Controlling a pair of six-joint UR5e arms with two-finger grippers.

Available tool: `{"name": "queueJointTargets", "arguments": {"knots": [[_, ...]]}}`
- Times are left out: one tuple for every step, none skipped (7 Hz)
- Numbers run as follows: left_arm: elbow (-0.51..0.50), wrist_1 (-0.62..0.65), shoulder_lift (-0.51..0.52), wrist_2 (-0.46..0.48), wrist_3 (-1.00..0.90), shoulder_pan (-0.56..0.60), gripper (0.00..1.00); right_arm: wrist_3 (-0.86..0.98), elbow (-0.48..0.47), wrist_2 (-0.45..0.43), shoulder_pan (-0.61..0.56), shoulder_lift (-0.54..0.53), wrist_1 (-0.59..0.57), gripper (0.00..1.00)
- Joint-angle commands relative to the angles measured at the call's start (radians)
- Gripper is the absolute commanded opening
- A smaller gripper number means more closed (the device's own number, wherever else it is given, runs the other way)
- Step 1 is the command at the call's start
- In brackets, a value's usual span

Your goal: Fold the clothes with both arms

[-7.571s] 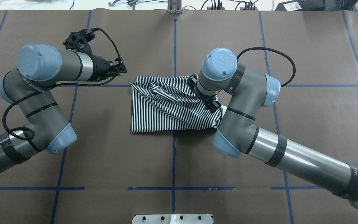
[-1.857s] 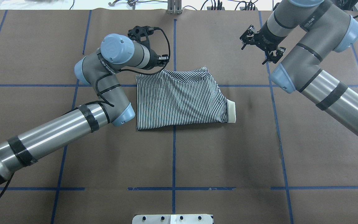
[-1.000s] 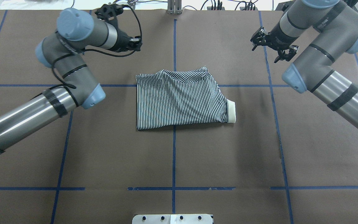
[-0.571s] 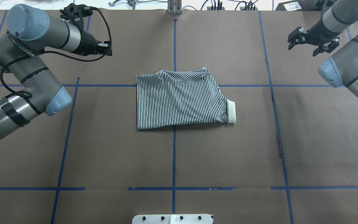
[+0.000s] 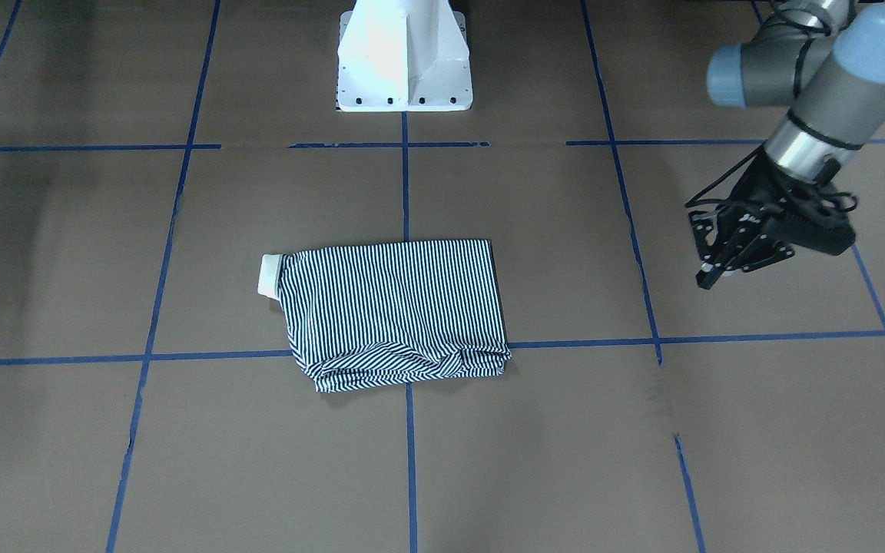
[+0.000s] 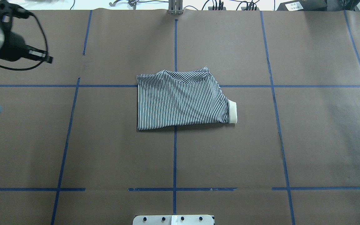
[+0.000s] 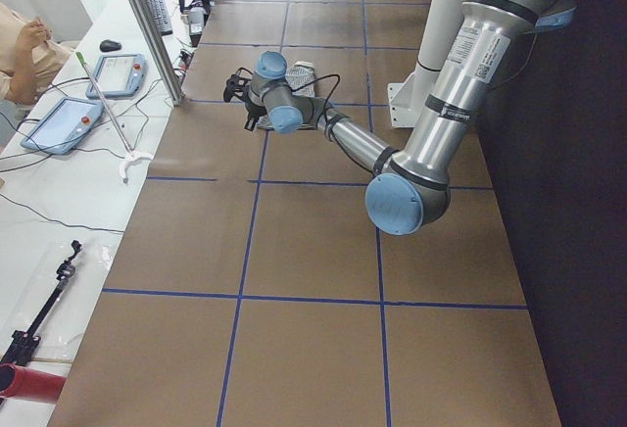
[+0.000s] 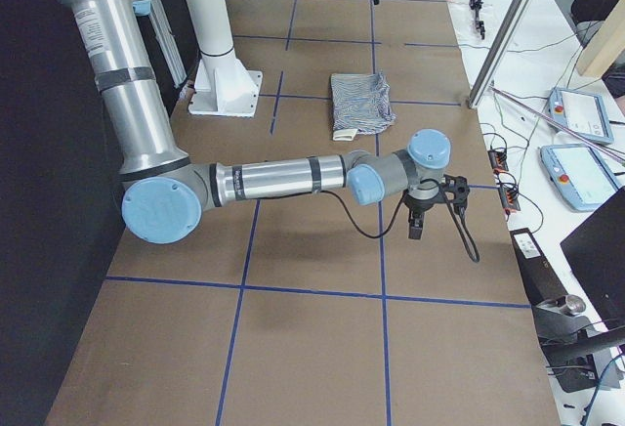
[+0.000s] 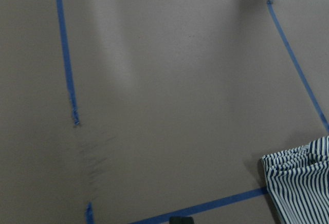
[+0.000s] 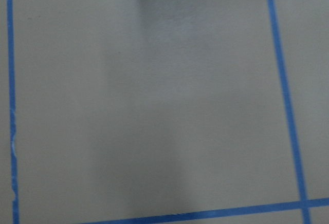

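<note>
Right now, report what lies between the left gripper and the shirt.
Front-facing view: between left gripper and shirt, only bare table paper crossed by one blue tape line.

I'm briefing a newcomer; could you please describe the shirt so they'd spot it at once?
On the brown table gridded with blue tape, look near the middle crossing. The folded shirt lies there, the only striped thing, a cream band at one end.

Brown-papered worktop (image 6: 230, 156), gridded with blue tape lines (image 6: 174, 162), white pedestal base (image 5: 402, 54) at its edge. Over on the side bench (image 7: 88, 182), one teach pendant (image 7: 61, 123) beside another (image 7: 120, 72), operator's arm (image 7: 20, 50) close by.
</note>
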State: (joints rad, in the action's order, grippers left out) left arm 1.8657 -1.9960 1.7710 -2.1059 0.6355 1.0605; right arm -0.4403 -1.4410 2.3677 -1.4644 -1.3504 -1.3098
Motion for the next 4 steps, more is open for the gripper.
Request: {"name": "queueJointTargets", "arguments": {"knots": [[0.099, 0.083, -0.166, -0.075, -0.324, 0.218, 0.0, 0.286, -0.074, 0.027, -0.15, -0.162, -0.014, 1.0], [0.061, 0.162, -0.176, -0.075, -0.517, 0.321, 0.02, 0.323, -0.105, 0.027, -0.158, -0.206, -0.014, 1.0], [-0.004, 0.28, -0.165, -0.078, -0.701, 0.44, 0.42, 0.348, -0.11, 0.022, -0.146, -0.235, -0.014, 1.0], [-0.09, 0.375, -0.163, -0.075, -0.786, 0.461, 0.99, 0.366, -0.105, 0.013, -0.113, -0.236, -0.014, 1.0]]}}
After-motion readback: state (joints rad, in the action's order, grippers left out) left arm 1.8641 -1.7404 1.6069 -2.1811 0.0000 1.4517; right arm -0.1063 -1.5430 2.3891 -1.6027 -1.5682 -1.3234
